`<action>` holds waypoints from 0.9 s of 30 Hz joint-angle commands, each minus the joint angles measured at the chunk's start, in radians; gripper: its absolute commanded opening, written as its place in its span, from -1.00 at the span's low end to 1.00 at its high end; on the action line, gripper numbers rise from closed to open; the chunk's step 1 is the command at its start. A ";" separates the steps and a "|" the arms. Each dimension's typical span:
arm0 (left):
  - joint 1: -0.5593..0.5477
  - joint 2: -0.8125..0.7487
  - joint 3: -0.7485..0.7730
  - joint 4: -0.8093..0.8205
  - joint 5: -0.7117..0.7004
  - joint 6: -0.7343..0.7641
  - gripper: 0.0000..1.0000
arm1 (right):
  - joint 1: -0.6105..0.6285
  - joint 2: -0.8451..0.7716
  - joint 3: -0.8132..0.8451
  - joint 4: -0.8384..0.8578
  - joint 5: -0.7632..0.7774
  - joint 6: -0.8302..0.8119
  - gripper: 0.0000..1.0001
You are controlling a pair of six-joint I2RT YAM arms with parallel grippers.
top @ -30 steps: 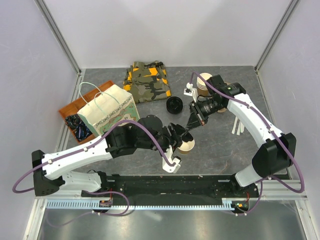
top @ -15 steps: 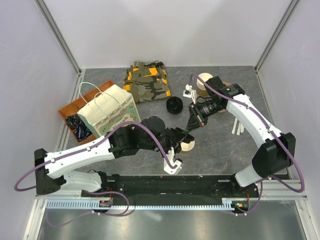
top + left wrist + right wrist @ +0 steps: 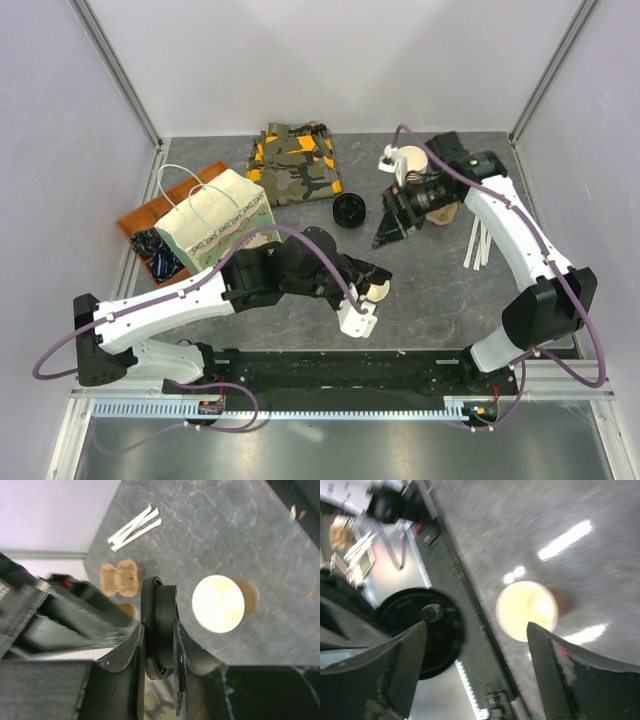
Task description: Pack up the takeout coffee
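lid (image 3: 159,611) handoff done
right gripper (image 3: 388,230) let go, wide open and empty; left gripper (image 3: 157,630) now pinches lid beside open cup (image 3: 218,603). capping's probably next.

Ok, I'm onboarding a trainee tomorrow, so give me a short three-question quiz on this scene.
1. True or false: the left hand grips a black lid by its edge.
2. The paper cup near that hand is: A) lidded, B) lidless, C) crushed.
3. Fill in: the right hand is ___, with nothing between its fingers.

Key: 1 true; 2 B; 3 open.
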 commanded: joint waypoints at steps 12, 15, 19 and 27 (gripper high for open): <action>0.388 0.282 0.303 -0.099 0.643 -1.277 -0.74 | -0.408 0.085 0.231 -0.185 -0.040 -0.177 0.96; 0.418 0.307 0.267 -0.027 0.691 -1.383 -0.73 | -0.409 0.068 0.155 -0.203 -0.045 -0.214 0.96; 0.432 0.345 0.197 0.073 0.728 -1.491 -0.73 | -0.409 0.012 0.007 -0.186 -0.069 -0.228 0.96; 0.498 0.409 0.105 0.309 0.798 -1.695 -0.73 | -0.397 -0.113 -0.191 -0.156 -0.115 -0.281 0.53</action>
